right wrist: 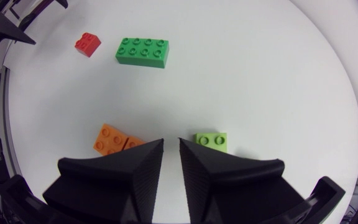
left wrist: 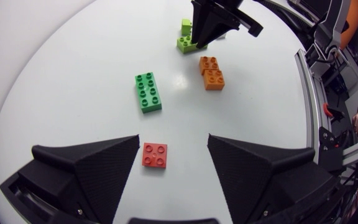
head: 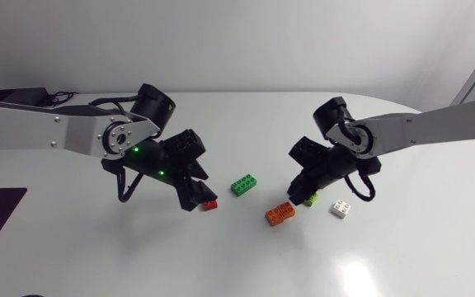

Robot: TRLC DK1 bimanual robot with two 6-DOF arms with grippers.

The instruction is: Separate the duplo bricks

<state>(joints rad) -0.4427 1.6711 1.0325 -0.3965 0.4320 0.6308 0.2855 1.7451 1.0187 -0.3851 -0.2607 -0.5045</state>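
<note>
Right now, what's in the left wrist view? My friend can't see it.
A red brick lies on the white table between the left gripper's open jaws, touching neither. Ahead lie a green brick, two orange bricks and a lime brick, with the right gripper's tip at the lime one.
</note>
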